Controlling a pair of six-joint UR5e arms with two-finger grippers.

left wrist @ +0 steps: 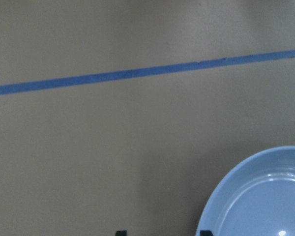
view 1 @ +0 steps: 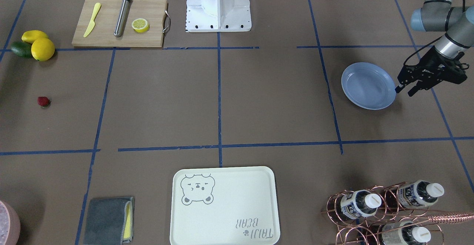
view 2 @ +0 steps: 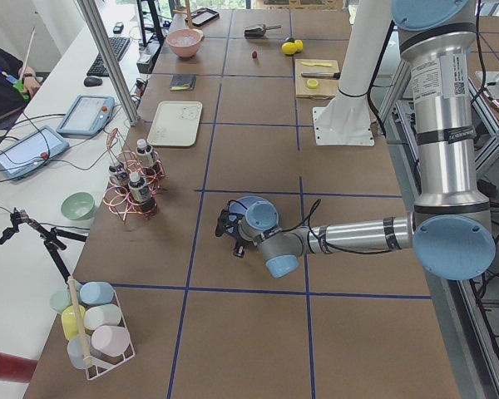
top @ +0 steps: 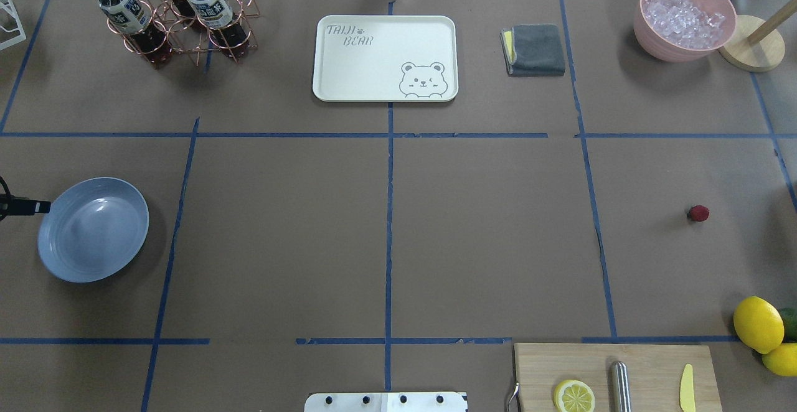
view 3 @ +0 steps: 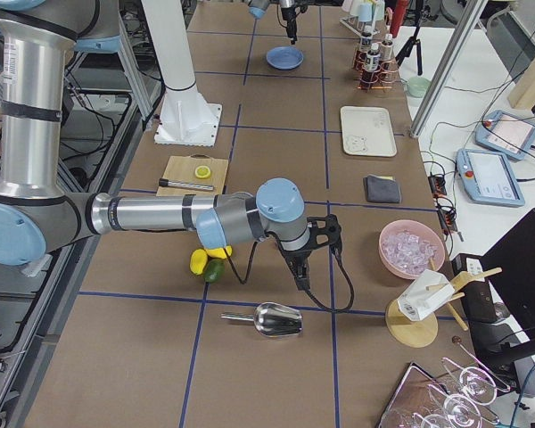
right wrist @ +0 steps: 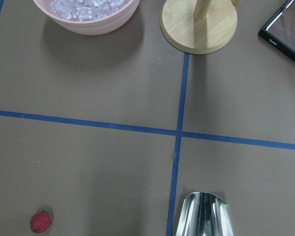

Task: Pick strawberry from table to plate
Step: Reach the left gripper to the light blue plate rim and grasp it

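Note:
The strawberry lies alone on the brown-paper table, small and dark red, on the robot's right side. It also shows as a strawberry from overhead and as a strawberry low left in the right wrist view. The light-blue plate sits empty on the far opposite side. My left gripper hovers open just beside the plate's rim, with nothing between its fingertips. My right gripper hangs over the table near the strawberry's area. Its jaws show only in the right side view, and they are open.
A cutting board holds a lemon half, a yellow knife and a steel rod. Lemons and an avocado lie near the strawberry. A metal scoop lies out on the table. A pink ice bowl, a wooden stand, a cream tray and a bottle rack line the far edge.

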